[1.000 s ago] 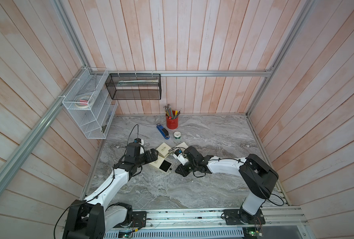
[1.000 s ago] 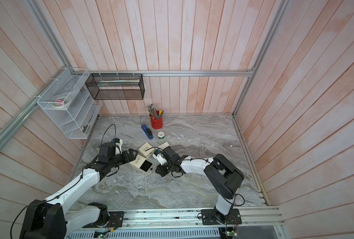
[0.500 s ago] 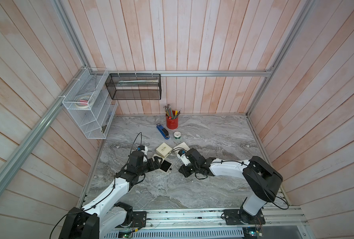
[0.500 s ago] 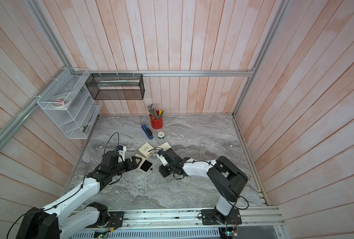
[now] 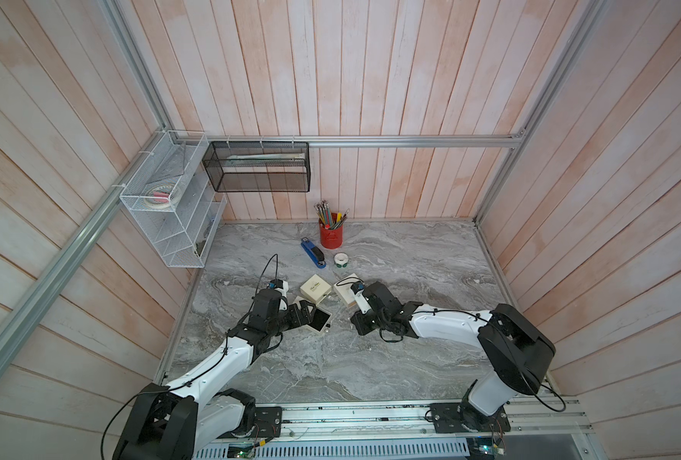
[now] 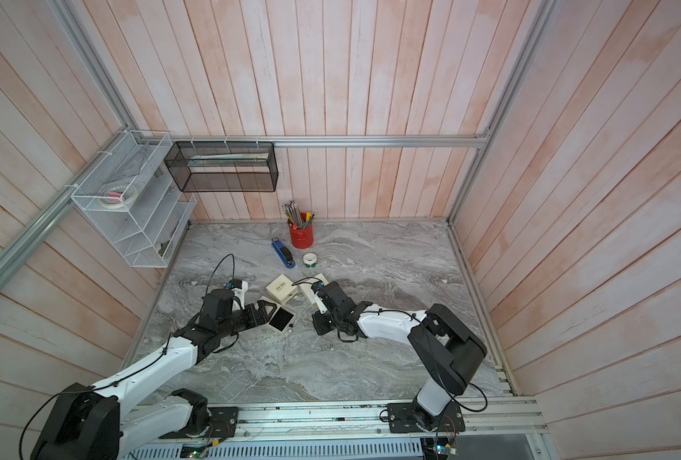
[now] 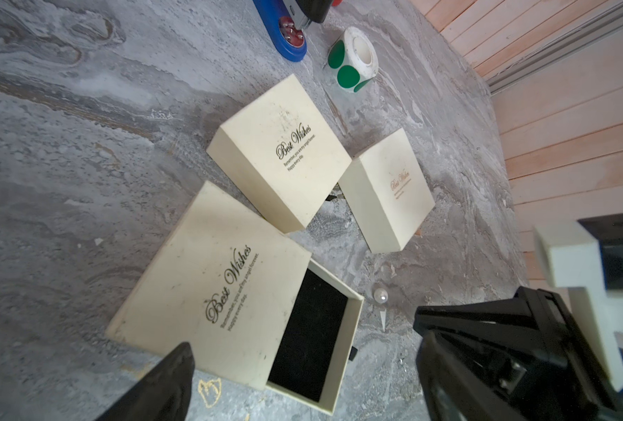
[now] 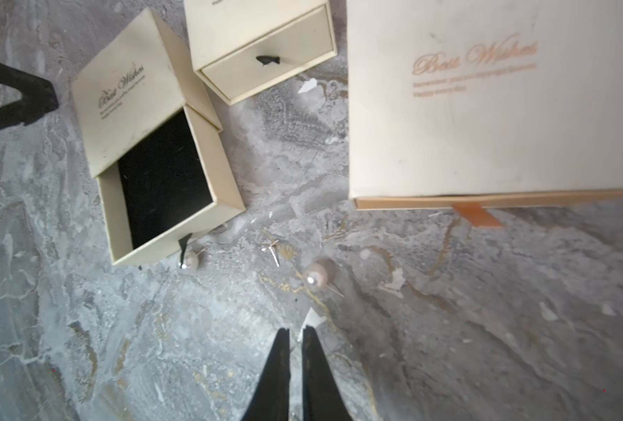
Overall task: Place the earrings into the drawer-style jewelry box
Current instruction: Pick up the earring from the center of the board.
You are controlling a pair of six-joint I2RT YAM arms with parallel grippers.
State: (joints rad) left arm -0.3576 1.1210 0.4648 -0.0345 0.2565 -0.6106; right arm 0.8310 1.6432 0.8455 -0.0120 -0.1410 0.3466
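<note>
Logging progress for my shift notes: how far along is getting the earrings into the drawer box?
Done: the drawer is pulled open, its black lining bare. In hand: nothing; the right gripper, jaws nearly closed, points at the nearer pearl earring. Remaining: that one and the second pearl earring, by the drawer front, both lie on the table.

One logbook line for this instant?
cream cardboard drawer box: open, looks empty | pearl earrings: on marble table | left claw: open | right claw: nearly shut

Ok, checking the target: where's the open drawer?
The open drawer sits centrally in a top view, right by the left gripper, a pearl beside its front.
</note>
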